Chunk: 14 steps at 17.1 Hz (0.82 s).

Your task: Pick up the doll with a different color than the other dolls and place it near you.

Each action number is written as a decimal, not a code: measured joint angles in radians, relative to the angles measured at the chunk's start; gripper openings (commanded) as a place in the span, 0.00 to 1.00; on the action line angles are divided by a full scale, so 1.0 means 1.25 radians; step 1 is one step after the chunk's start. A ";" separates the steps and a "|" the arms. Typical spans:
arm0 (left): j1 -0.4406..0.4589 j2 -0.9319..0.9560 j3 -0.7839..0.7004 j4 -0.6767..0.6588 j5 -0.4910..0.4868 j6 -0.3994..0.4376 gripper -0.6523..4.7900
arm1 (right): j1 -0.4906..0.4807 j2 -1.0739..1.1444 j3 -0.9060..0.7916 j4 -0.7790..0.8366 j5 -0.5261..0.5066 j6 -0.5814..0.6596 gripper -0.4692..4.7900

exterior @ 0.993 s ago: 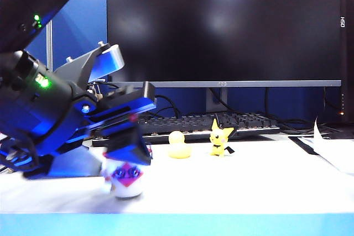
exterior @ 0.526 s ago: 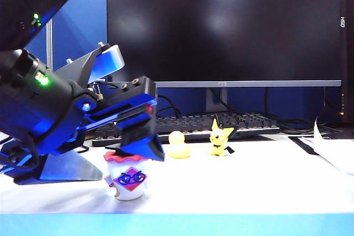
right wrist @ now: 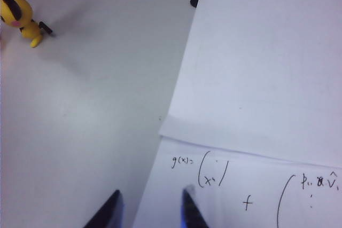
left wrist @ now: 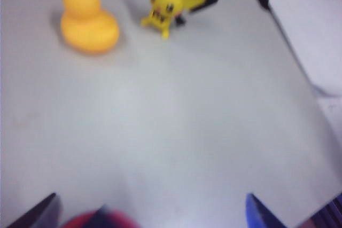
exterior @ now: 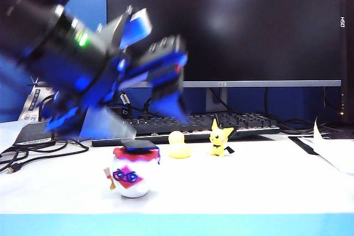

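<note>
Left tool (exterior: pixel 166 89) wide open, empty, above white doll (exterior: pixel 130 173) | right tool (right wrist: pixel 149 206) open over paper (right wrist: pixel 256 78)

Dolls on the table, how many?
3. White doll stands alone near the front edge, below the raised, open left pincer. Duck and pointy-eared doll sit side by side further back, in front of the keyboard. None seem hidden.

exterior: low, level at desk (exterior: pixel 249 186) edge | wrists: close, looking down | all share pointy-eared figure (exterior: pixel 220 138), 12 o'clock in left wrist view
</note>
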 measured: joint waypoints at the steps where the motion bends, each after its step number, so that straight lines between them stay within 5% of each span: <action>1: 0.000 -0.011 0.020 -0.002 -0.019 0.028 1.00 | 0.000 0.000 0.000 0.000 0.000 0.000 0.36; 3: 0.017 -0.035 0.029 -0.003 -0.053 0.059 1.00 | 0.000 0.000 0.000 0.000 0.000 0.000 0.36; 4: 0.030 -0.052 0.028 -0.014 -0.062 0.063 0.80 | 0.000 0.000 0.000 0.000 0.000 0.000 0.36; 6: 0.057 -0.128 0.028 -0.027 -0.072 0.066 0.12 | 0.000 0.000 0.000 0.000 0.000 0.000 0.36; 9: 0.092 -0.278 0.029 -0.068 -0.074 0.143 0.11 | 0.000 0.000 0.000 0.000 0.000 0.000 0.36; 14: 0.110 -0.526 0.028 -0.366 -0.132 0.158 0.11 | 0.000 0.000 0.000 0.000 0.000 0.000 0.36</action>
